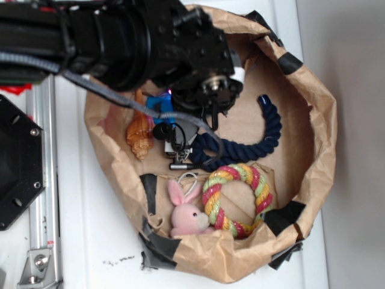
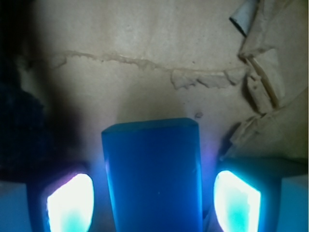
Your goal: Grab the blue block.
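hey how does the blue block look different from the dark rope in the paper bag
The blue block is bright sky blue, smooth and straight-edged; the rope is dark navy, twisted and curved into an arc. The block sits between the end effector fingers, mostly hidden under the arm in the exterior view; the rope lies in plain sight, apart from the fingers. Both rest on the floor of the paper bag.

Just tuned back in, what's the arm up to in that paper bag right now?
The arm is reaching into the paper bag for the blue block. The wrist view shows the block lying between the two fingers of the gripper, with a gap on each side, so it is straddled but not yet clamped. Nearby in the bag are an orange seashell, a navy rope, a coloured rope ring and a pink bunny.
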Robot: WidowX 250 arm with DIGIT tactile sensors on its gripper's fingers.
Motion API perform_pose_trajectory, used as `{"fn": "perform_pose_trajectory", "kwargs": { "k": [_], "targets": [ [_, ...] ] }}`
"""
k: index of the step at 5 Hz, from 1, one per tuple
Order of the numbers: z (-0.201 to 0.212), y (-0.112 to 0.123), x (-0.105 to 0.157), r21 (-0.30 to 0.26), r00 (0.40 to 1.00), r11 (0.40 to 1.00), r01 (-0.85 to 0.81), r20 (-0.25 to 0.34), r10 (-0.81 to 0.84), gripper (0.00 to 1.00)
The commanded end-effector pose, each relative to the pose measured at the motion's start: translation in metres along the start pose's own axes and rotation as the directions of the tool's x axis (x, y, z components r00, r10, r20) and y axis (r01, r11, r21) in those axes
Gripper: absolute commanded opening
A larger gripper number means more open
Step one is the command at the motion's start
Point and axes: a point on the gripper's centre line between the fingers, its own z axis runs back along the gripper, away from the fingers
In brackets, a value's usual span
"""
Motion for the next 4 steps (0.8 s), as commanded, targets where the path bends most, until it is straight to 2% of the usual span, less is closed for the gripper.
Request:
{"fn": "perform_pose_trajectory", "kwargs": {
  "k": [1, 3, 4],
  "targets": [
    [0.003, 0.003, -0.005, 0.044, 0.999, 0.998, -0.037, 0.037, 0.036, 0.0],
    [0.018, 0.007, -0.007, 0.081, 0.995, 0.994, -0.067, 0.085, 0.061, 0.0],
    [0.067, 0.0, -0.014, -0.091, 0.98, 0.991, -0.098, 0.163, 0.112, 0.0]
  ]
}}
